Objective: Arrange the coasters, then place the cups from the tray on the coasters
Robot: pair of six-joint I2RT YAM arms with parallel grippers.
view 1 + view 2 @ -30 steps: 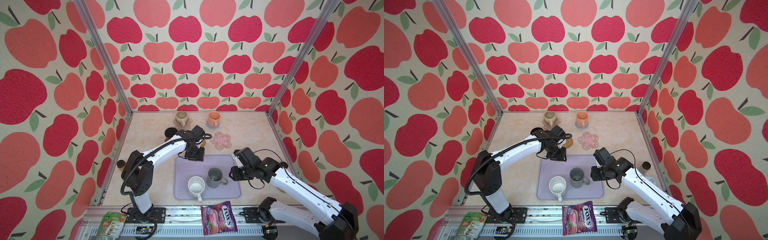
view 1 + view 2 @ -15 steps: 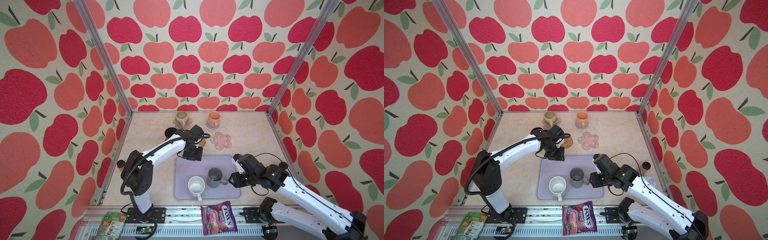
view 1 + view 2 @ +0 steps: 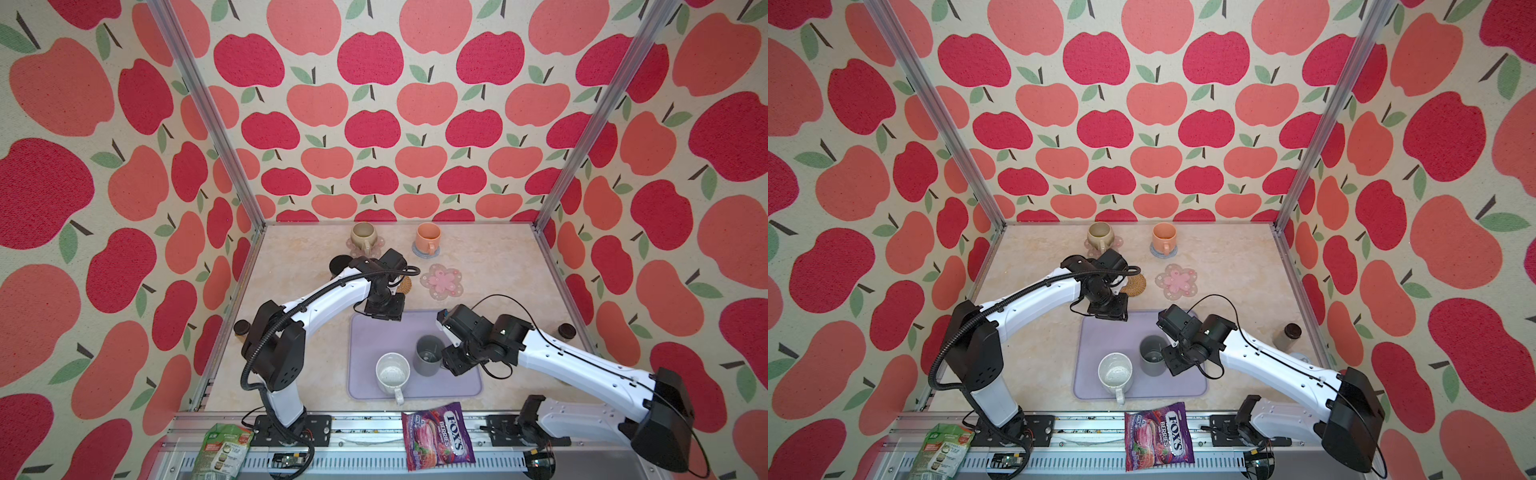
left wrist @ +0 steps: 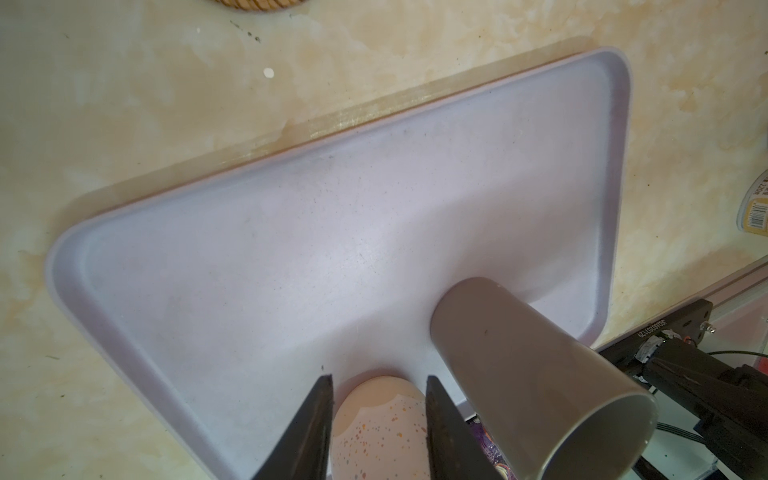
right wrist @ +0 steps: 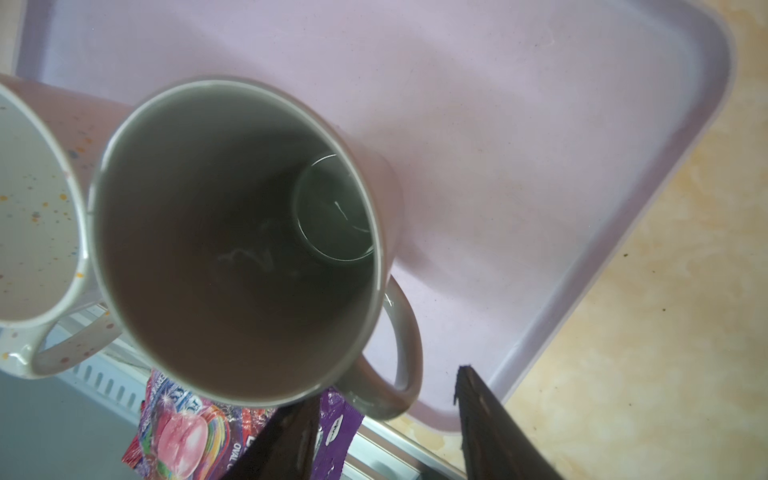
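the lavender tray (image 3: 365,332) held two cups, both upright and empty: the grey mug (image 3: 428,355) and, just beside it, the speckled white mug (image 3: 392,374). behind the tray on the surface (image 3: 498,270), the beige mug (image 3: 363,235) sat on the rear pink flower coaster (image 3: 376,248) and the orange mug (image 3: 428,237) on the grey-blue coaster (image 3: 417,251). the bare pink flower coaster (image 3: 441,281) and the rattan coaster (image 3: 1134,285) carried nothing.

since a second before, the right claw (image 5: 386,390) had come closer to the grey mug and its jaws had spread; the left arm had hardly shifted.

the right claw stood apart, the mug's handle in line with its gap, clamped on nothing. the left claw (image 4: 378,386) hung over the tray's far edge, pointed down, jaws narrowly apart and empty.
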